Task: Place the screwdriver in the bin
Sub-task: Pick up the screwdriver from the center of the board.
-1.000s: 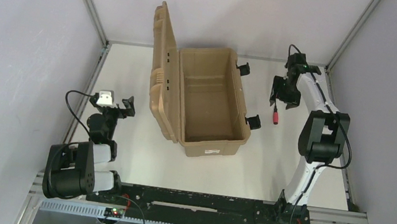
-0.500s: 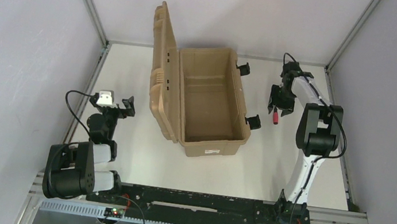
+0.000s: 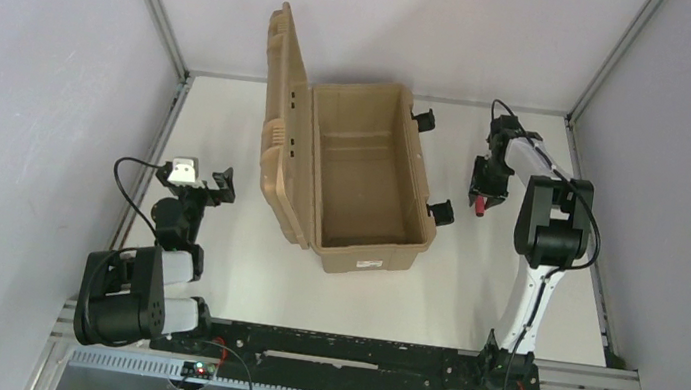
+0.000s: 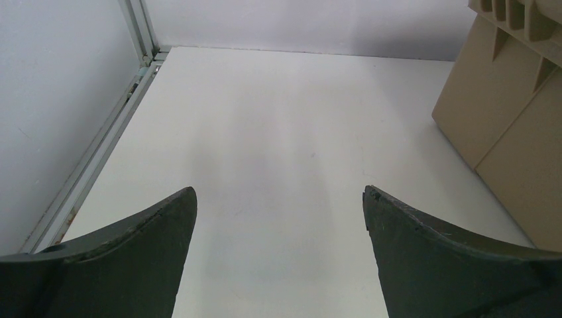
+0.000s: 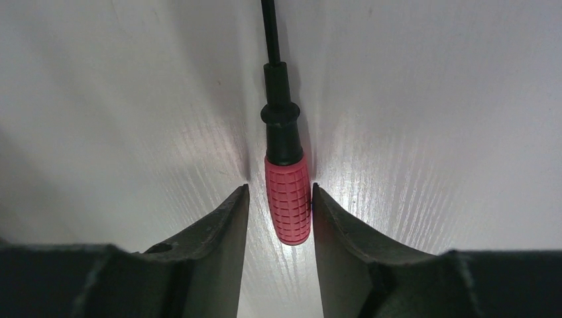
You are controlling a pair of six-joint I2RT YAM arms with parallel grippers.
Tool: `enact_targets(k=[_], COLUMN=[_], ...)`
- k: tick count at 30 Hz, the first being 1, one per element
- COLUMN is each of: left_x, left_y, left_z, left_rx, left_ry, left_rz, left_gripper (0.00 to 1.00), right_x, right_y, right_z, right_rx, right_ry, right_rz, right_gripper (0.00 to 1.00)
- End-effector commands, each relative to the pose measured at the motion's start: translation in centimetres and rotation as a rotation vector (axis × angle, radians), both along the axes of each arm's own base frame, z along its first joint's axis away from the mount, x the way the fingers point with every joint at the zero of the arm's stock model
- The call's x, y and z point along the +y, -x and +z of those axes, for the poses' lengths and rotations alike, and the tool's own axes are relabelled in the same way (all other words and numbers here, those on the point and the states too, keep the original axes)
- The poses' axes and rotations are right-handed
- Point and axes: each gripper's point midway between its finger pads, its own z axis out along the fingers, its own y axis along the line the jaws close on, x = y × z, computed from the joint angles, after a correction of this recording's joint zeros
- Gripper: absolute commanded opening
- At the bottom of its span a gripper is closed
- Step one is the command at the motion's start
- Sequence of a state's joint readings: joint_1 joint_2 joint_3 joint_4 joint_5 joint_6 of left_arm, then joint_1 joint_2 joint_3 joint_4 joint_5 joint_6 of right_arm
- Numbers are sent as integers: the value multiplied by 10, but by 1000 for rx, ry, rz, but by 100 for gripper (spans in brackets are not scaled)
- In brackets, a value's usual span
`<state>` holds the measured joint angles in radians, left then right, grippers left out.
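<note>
L gripper (image 4: 279, 192) low over table (image 3: 240, 272), jaws wide apart | bin (image 3: 374, 257) mid-table, lid up | screwdriver (image 5: 283, 139) flat on table just R of bin, outside it | R gripper (image 5: 279, 189) jaws narrowed round red handle, slim gap one side, clamped or not: can't tell

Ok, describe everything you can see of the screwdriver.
The screwdriver is small: a pinkish-red handle moulded in a grid pattern, likely plastic or rubber, a black stepped collar, then a thin black shaft that runs out of the wrist view. It lies flat on the white table, right of the open bin and outside it. The right arm's fingers flank the handle, one close against it, the other with a slim gap; the tip is out of sight.
</note>
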<state>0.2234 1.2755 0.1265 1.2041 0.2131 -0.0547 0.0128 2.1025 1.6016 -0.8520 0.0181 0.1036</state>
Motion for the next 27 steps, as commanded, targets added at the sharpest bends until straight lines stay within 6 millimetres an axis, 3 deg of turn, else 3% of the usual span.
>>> enact_targets(k=[1, 11, 16, 18, 27], left_x=[-1, 0, -1, -1, -1], left_y=[3, 2, 3, 3, 2], left_z=[5, 5, 5, 5, 5], left_rx=[-28, -29, -27, -28, -27], left_ry=[4, 4, 5, 4, 5], left_rz=[-4, -2, -4, -3, -4], left_gripper=[100, 100, 100, 100, 100], right_x=[-3, -6, -6, -16, -8], right_y=[-3, 0, 1, 2, 0], right_z=[-7, -15, -15, -14, 5], right_rx=[-1, 18, 18, 18, -24], right_ry=[6, 23, 20, 17, -62], right_rz=[-16, -20, -20, -45, -42], right_gripper=[46, 37, 21, 14, 4])
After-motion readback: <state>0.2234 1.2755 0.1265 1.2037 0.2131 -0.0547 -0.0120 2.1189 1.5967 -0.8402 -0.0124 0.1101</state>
